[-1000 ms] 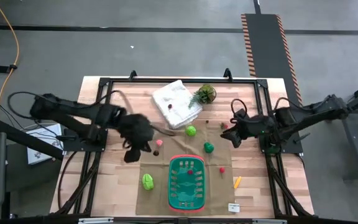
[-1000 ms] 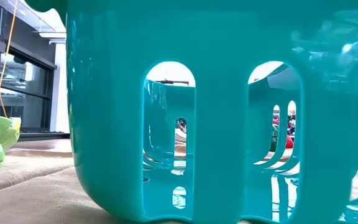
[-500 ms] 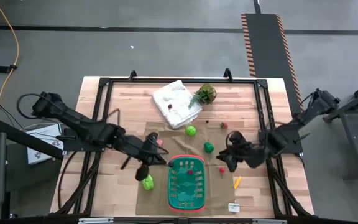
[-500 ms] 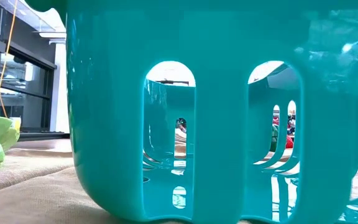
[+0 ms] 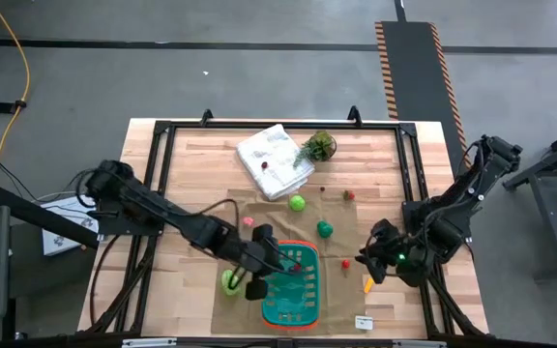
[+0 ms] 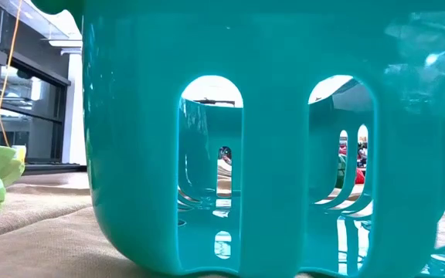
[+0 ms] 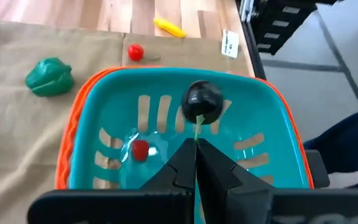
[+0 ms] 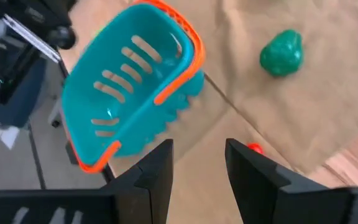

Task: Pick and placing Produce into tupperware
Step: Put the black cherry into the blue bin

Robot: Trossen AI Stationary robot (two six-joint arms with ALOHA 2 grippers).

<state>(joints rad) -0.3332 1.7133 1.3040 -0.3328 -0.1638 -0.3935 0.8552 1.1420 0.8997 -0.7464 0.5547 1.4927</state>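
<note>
The teal basket point(image 5: 291, 283) with an orange rim stands on a tan mat; its wall point(image 6: 269, 139) fills the low view. My left gripper point(image 7: 196, 144) hangs over it, shut on a dark round fruit point(image 7: 202, 99). One small red piece point(image 7: 140, 149) lies on the basket floor. My right gripper point(image 8: 199, 149) is open, above the mat right of the basket, near a small red piece point(image 5: 345, 263) and the orange carrot point(image 5: 368, 282). A dark green piece point(image 5: 326, 229), a light green one point(image 5: 298, 203), a pink one point(image 5: 249, 221) and a yellow-green one point(image 5: 230, 282) rest on the mat. My left gripper pinches the dark fruit's thin green stem point(image 7: 199, 124) between its two fingertips. The fruit is lifted clear and sticks out past the fingertips, above the basket's slotted floor.
A folded white cloth point(image 5: 275, 160) and a small potted plant point(image 5: 318, 146) sit at the far side of the table. A white label point(image 5: 364, 322) lies near the near edge. Black frame rails run along the table's sides. Another red piece point(image 5: 349, 195) lies on the mat's far part.
My left gripper has swung from the mat's far left corner toward the near edge and the right, ending over the basket. My right gripper has moved from the table's middle right toward the near edge, stopping beside the small red piece and the carrot.
</note>
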